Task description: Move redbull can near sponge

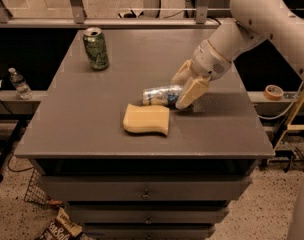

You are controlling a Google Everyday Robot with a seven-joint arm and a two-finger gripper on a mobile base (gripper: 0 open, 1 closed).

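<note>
The redbull can (159,95) lies on its side on the grey table (117,69), silver with blue patches. Its left end is just behind the middle of the far edge of the pale-yellow sponge (146,119), which lies flat near the table's front. My gripper (178,94) reaches down from the right. Its two tan fingers (192,91) stand one on each side of the can's right end and are opening. The can rests on the table top.
A green can (96,48) stands upright at the table's far left. A water bottle (20,83) stands on a ledge to the left and a tape roll (274,91) on a ledge to the right. Drawers sit under the table's front edge.
</note>
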